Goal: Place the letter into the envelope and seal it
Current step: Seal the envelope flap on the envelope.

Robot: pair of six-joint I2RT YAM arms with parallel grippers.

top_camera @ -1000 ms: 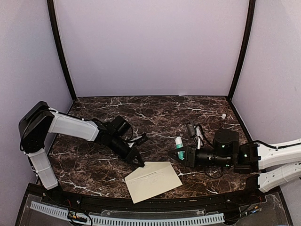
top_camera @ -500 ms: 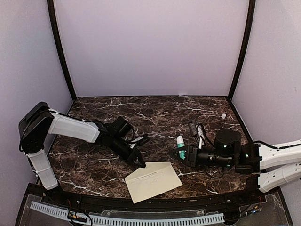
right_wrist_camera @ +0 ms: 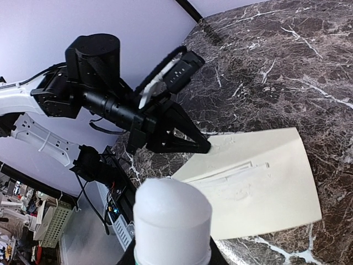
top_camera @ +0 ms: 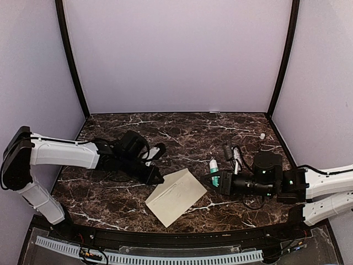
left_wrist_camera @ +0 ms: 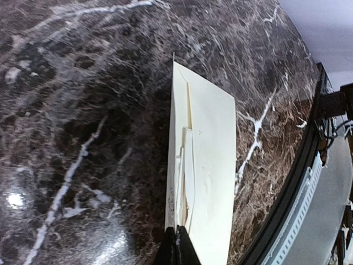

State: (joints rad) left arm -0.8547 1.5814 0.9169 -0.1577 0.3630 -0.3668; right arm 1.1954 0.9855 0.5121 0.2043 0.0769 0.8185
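The cream-beige envelope (top_camera: 175, 196) lies on the dark marble table, turned on a slant, with its left edge raised. My left gripper (top_camera: 160, 179) is shut on that edge, and the wrist view shows the envelope (left_wrist_camera: 205, 165) running away from the pinched black fingertips (left_wrist_camera: 177, 245). The letter is hidden; only layered paper edges show at the envelope's side. My right gripper (top_camera: 216, 179) hovers just right of the envelope, shut on a glue stick (top_camera: 213, 167) with a white cap (right_wrist_camera: 172, 218). Beyond the cap, the right wrist view shows the envelope (right_wrist_camera: 265, 190) and the left gripper (right_wrist_camera: 201, 146).
A small white piece (top_camera: 263, 135) sits at the back right corner. Loose cables (top_camera: 231, 152) lie in front of the right arm. The table's front rim (top_camera: 165, 236) runs close below the envelope. Purple walls close off the back and both sides.
The left jaws have shut on the envelope's edge and drawn back to the left, lifting that edge and swinging the envelope onto a steeper slant. The right gripper with the glue stick shifted slightly.
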